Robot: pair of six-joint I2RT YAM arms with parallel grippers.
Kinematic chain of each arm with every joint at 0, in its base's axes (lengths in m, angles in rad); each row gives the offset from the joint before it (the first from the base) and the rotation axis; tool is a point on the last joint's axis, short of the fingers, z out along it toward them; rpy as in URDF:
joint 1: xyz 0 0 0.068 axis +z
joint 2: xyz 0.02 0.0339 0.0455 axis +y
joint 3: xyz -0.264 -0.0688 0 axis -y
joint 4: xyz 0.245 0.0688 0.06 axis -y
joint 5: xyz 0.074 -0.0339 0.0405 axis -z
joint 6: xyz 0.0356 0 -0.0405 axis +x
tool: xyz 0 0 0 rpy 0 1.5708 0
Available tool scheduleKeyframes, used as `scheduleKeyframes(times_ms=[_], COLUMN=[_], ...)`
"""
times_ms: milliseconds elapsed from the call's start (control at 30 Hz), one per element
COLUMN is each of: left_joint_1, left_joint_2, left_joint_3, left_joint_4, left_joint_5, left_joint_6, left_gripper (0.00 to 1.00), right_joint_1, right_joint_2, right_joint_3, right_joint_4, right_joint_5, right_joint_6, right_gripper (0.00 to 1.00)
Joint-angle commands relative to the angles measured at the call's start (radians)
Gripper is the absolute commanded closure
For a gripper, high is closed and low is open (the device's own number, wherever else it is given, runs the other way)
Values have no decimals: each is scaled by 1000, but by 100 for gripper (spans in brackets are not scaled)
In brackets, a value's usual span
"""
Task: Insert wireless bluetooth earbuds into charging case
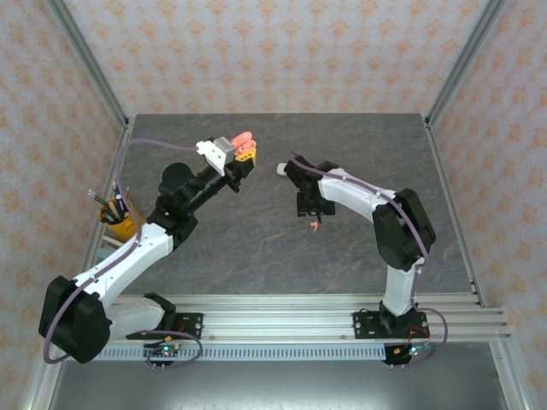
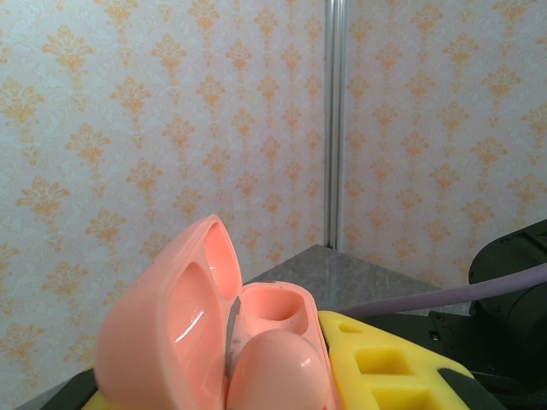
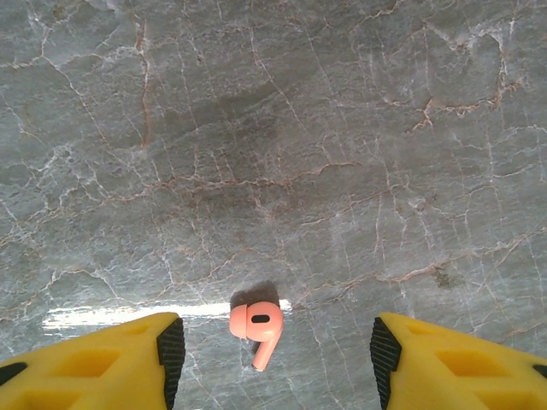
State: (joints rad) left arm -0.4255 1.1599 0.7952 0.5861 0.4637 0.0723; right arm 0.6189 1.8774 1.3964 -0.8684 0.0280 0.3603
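**Case gripped, earbud on stone**

Your left gripper [image 1: 242, 154] pinches the glossy coral-pink plastic charging case [image 2: 224, 342], its rounded lid open. Your right gripper [image 3: 278, 352] stands spread over the hook-shaped coral-pink earbud [image 3: 258, 329], which lies on the veined grey stone table [image 3: 282, 128].

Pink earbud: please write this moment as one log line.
left pincer: shut on open pink case | right pincer: open above pink earbud on table
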Motion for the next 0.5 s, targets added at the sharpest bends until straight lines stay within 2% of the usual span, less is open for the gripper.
scheduleKeyframes(times_ms=[0,133,467], left_joint_1=[-7,-7,-7], left_joint_2=[-27,-23,-14], left_joint_3=[10,12,16], left_joint_4=[6,6,9], left_joint_5=[12,12,13], left_joint_6=[4,3,3], left_gripper=[100,100,100], right_joint_1=[-1,0,-1], right_joint_2=[20,35,75], right_joint_3=[-2,-15,-44], right_joint_4=[-16,11,24], right_joint_5=[-7,-39,-50], right_joint_6=[-15,-21,-33], right_gripper=[40,43,45])
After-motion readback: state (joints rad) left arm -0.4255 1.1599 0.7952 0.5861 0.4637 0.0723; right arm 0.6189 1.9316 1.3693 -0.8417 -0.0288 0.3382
